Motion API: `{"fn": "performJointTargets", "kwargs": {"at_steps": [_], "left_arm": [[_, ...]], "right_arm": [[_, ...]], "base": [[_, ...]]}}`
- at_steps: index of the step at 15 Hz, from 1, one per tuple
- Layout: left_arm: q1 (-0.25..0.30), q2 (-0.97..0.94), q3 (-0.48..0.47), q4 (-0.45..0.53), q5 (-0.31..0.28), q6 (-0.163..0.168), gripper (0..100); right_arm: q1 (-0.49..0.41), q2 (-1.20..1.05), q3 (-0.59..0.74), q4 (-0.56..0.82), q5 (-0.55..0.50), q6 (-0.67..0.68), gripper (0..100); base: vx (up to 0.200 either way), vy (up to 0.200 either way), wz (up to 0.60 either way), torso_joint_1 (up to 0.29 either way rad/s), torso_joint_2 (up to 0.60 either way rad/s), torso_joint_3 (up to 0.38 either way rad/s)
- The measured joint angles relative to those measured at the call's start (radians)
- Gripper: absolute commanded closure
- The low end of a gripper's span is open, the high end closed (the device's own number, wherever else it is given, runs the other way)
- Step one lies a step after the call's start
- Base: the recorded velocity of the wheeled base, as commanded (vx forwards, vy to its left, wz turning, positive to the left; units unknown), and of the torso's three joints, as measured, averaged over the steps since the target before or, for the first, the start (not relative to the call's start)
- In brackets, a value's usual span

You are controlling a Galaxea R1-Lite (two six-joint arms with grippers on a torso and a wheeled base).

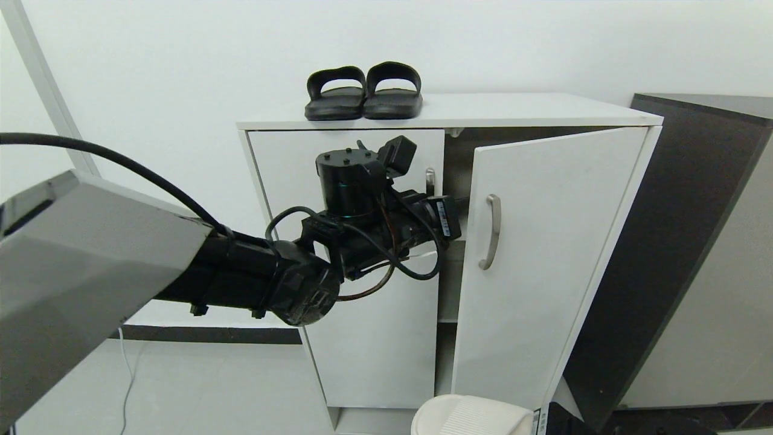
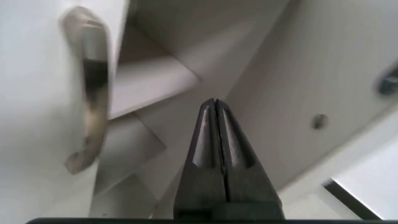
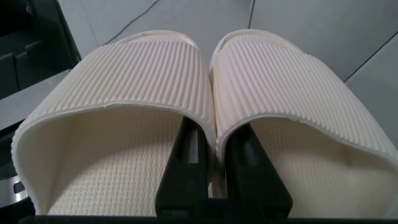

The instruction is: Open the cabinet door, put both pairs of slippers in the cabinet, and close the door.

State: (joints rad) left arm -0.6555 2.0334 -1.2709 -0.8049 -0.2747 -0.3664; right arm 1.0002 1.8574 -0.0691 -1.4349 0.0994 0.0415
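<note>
Item one: we record a white two-door cabinet (image 1: 513,109) standing against a white wall. Its right door (image 1: 543,254) hangs partly open and carries a curved metal bar handle (image 1: 492,232). Its left door (image 1: 284,163) is shut.

Item two: a pair of black rubber slide slippers (image 1: 362,93) sits side by side on the cabinet top, above the left door and toes away from us.

Item three: the left pincer (image 2: 215,118) is level with the dark gap between the two doors, just beside the left door's metal handle (image 2: 87,93). Its fingers are pressed flat together with nothing between them. Beyond its tips we see a white inner shelf (image 2: 149,81).

Item four: a pair of cream ribbed slide slippers (image 3: 155,74) is held low in front of the open door, above the pale floor. The right pincer (image 3: 216,177) has one black finger inside each slipper and is clamped on the two adjoining side walls, so it holds the pair as one.

Item five: a dark grey cabinet (image 1: 676,211) stands just beside the white one, on its right.
</note>
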Motion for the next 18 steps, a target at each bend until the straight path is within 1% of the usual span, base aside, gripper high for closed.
{"fn": "performJointTargets", "kwargs": {"at_steps": [3,4,5,6,8,12,14,15,16,17,18], "left_arm": [[0.002,0.014,-0.003,-0.016,0.018,0.001,100],[-0.005,0.015,0.007,-0.046,0.018,0.002,100],[-0.020,0.012,0.037,-0.100,0.018,0.004,100],[-0.051,0.008,0.087,-0.150,0.018,0.006,100],[-0.105,-0.007,0.146,-0.196,0.016,0.010,100],[-0.115,-0.018,0.171,-0.237,0.022,0.010,100],[-0.110,-0.027,0.187,-0.235,0.043,0.013,100],[-0.098,-0.042,0.198,-0.220,0.070,0.014,100],[-0.081,-0.061,0.209,-0.194,0.120,0.023,100],[-0.054,-0.086,0.222,-0.155,0.192,0.042,100],[-0.017,-0.114,0.232,-0.127,0.250,0.055,100]], "right_arm": [[0.002,0.011,0.001,-0.001,0.000,0.000,100],[0.006,0.013,0.002,-0.001,0.000,0.000,100],[0.010,0.014,0.002,0.000,0.002,0.000,100],[0.015,0.014,0.002,-0.001,0.001,0.000,100],[0.020,0.015,0.003,-0.001,0.000,0.001,100],[0.020,0.016,0.003,-0.002,-0.001,0.001,100],[0.020,0.018,0.002,-0.003,-0.005,0.003,100],[0.009,0.022,-0.001,-0.017,-0.008,0.008,100],[-0.009,0.027,-0.002,-0.041,-0.008,0.009,100],[-0.035,0.037,-0.008,-0.076,-0.009,0.009,100],[-0.066,0.053,-0.021,-0.098,-0.016,0.009,100]], "base": [[-0.200,0.000,0.00,0.002,0.00,-0.001],[-0.200,0.000,0.00,-0.007,0.01,0.002],[-0.200,0.000,0.00,0.002,0.01,0.002],[-0.200,0.000,0.00,0.002,0.00,0.002],[0.000,0.000,0.00,0.000,0.00,0.000],[0.000,0.000,0.00,0.000,0.00,0.000],[0.000,0.000,0.00,0.000,0.00,0.000],[0.000,0.000,0.00,0.000,0.00,0.000],[0.000,0.000,0.00,0.000,0.00,0.000],[0.000,0.000,0.00,0.000,0.00,0.000],[0.000,0.000,0.00,0.000,0.00,0.000]]}}
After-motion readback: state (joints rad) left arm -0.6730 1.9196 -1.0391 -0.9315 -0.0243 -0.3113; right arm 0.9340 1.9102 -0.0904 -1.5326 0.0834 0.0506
